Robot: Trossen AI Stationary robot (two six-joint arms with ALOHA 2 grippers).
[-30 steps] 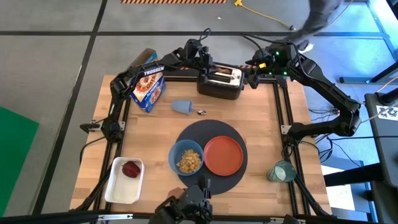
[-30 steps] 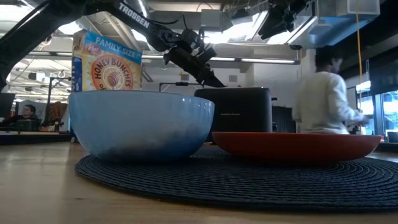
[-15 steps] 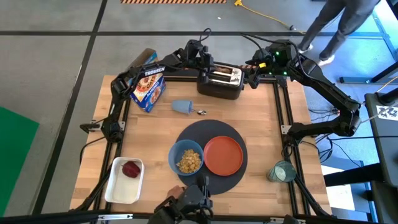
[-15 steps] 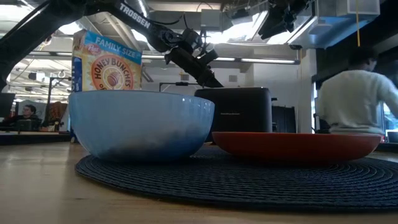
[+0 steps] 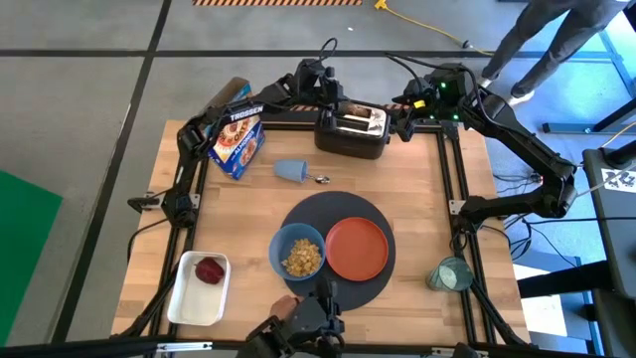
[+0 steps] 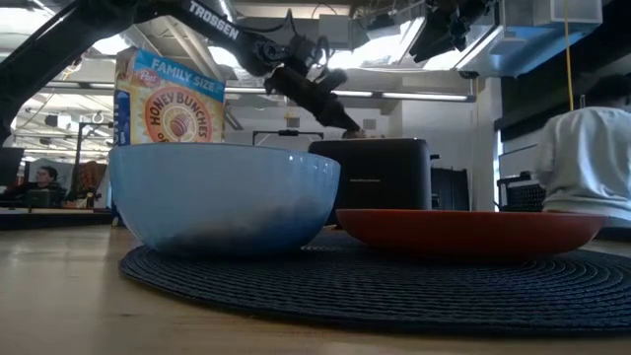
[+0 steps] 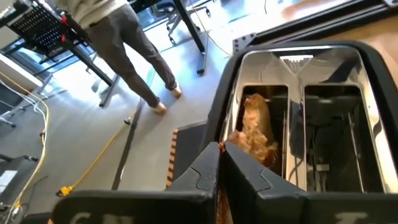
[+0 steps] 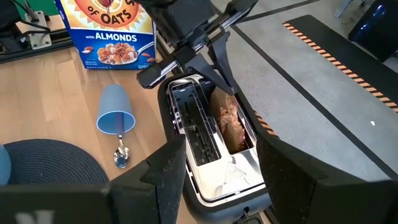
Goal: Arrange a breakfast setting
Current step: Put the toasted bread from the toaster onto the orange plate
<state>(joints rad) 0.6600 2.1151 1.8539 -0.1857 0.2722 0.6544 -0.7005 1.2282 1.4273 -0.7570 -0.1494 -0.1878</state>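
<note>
Left gripper (image 7: 221, 163) pinched on brown toast slice (image 7: 256, 127) in black toaster (image 5: 351, 129) slot, right gripper (image 8: 214, 165) w/ fingers apart beside toaster, blue bowl (image 5: 298, 253) & orange plate (image 5: 357, 248) on placemat (image 5: 338, 211).

Left gripper (image 5: 338, 102) is over the toaster (image 5: 352, 131) w/ toast (image 5: 359, 109) poking out; bowl (image 5: 299, 252) & orange plate (image 5: 357, 248) sit side by side on the dark placemat (image 5: 335, 205).

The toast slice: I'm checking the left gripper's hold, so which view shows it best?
The right wrist view: the toast slice stands in the toaster slot with the left gripper shut on it. The left wrist view shows it partly; the high view tiny; the low view hardly.
</note>
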